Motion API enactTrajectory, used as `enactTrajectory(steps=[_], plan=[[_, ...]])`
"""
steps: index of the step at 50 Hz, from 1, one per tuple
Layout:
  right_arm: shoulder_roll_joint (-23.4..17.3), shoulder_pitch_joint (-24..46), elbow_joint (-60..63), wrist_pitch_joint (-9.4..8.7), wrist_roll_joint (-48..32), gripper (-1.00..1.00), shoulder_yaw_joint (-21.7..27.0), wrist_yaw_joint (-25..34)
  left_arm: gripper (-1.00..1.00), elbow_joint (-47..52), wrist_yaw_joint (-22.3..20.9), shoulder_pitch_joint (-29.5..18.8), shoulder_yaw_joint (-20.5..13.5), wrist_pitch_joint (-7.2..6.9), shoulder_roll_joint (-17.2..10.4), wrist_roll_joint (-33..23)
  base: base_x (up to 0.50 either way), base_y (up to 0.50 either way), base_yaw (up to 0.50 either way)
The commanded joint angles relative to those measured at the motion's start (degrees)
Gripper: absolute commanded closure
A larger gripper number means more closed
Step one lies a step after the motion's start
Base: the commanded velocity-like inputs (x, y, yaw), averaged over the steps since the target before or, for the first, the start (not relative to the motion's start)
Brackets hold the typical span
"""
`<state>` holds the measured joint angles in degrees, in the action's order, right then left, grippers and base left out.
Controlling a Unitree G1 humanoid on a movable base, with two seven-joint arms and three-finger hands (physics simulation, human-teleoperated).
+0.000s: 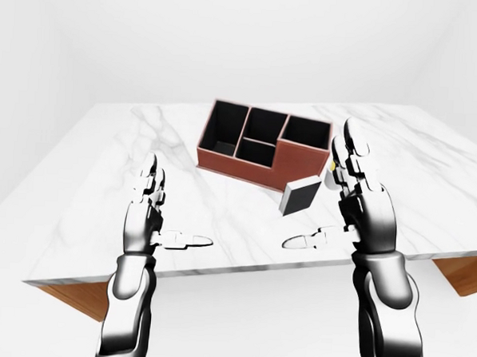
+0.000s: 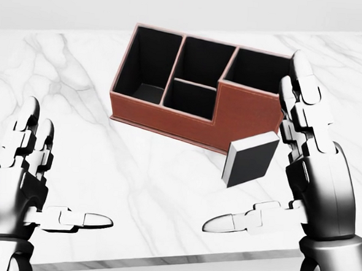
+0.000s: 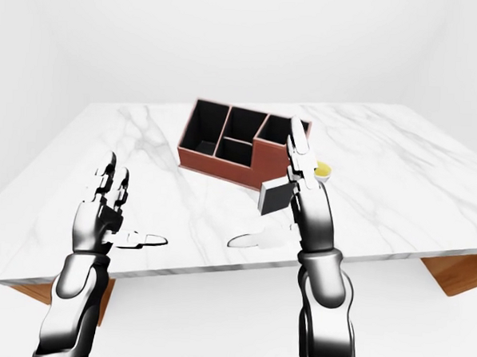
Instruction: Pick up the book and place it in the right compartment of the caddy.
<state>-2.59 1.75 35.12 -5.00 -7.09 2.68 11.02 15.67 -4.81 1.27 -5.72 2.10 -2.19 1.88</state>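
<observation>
A broad table with a white marble top, veined in soft grey, fills the middle of the room. Its slab is thin and pale at the edge, and beneath it warm brown wood shows at the lower right and lower left corners in the left-eye view. Around it the walls are plain white, meeting in a faint corner at the upper right. The floor is the same bare white. The light is even and diffuse, with only weak shadows on the marble.

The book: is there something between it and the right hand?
Nothing visible. In the head view the book stands just left of the open right hand, with the caddy right behind it and bare marble table in front.
</observation>
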Motion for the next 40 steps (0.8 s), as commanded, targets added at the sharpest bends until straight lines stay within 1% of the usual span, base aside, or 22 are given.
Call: enactTrajectory(steps=[1, 12, 17, 40], plan=[[0.04, -0.31, 0.44, 0.0, 0.01, -1.0, -0.03, 0.11, -1.0, 0.33, -0.09, 0.09, -0.11, 0.14, -0.05, -0.15, 0.19, -0.02, 0.0], [0.02, -0.51, 1.21, 0.0, -0.47, -1.0, -0.3, 0.37, -1.0, -0.15, -0.17, -0.33, -0.4, 0.27, -0.18, -0.03, 0.19, -0.02, 0.0], [0.09, -0.7, 0.87, 0.0, -0.73, -1.0, -0.51, 0.4, -1.0, -0.54, -0.16, -0.41, -0.46, 0.54, -0.21, -0.01, 0.19, -0.02, 0.0], [0.23, -0.79, 0.94, 0.0, -1.26, -1.0, -0.91, 0.7, -1.0, -0.53, -0.13, -0.43, -0.5, 0.5, -0.25, 0.02, 0.19, -0.02, 0.0]])
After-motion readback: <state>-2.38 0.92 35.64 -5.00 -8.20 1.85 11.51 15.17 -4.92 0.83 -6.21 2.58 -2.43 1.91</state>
